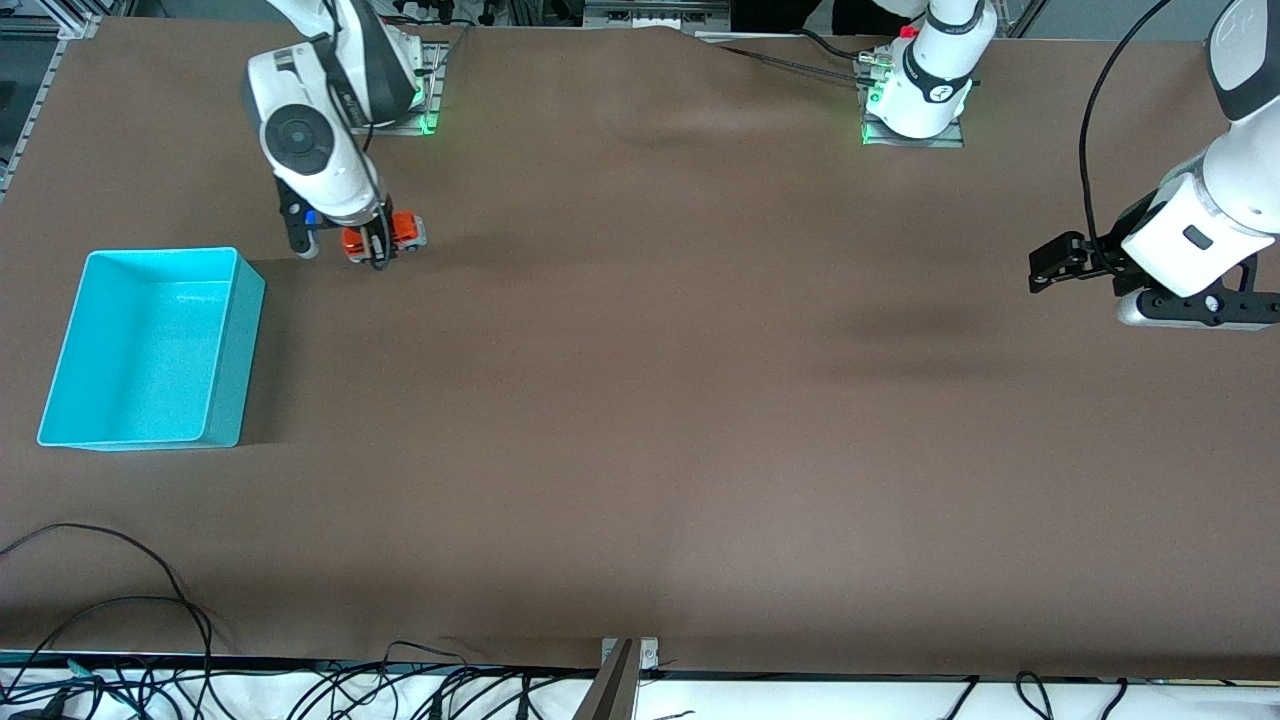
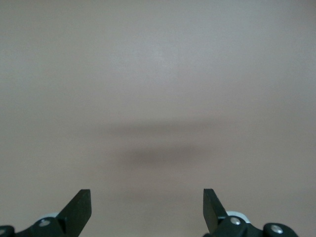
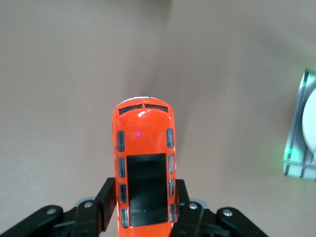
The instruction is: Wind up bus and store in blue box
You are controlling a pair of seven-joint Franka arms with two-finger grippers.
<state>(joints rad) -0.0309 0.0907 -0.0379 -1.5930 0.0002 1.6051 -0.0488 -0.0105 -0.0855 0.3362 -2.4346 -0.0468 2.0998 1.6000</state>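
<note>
Front view first: right gripper [image 1: 378, 243] up above the brown table covering [image 1: 640, 420], clamped across the flanks of the small orange-roofed toy minibus [image 1: 385, 238] with its white-grey lower sides. Sits toward the right arm's end of the table, close to that arm's base. In the right wrist view, the same toy bus [image 3: 144, 163] pinned between the dark fingers [image 3: 107, 205] at its rear half, dark roof panel up, nose poking out away from the wrist. Long axis running roughly crosswise to the jaws' closing line. Wheels clear of the covering.

Rectangular light turquoise plastic bin [image 1: 240, 345] just a short hop away, nearer the front camera than the bus and further toward the right arm's end of the table. Empty inside, open top, long side running toward the camera. Clearly the right arm's job.

Left gripper [image 1: 1062, 262] waiting over bare covering at the left arm's end, well apart from everything, jaws spread wide, nothing between its fingertips [image 2: 79, 210].
</note>
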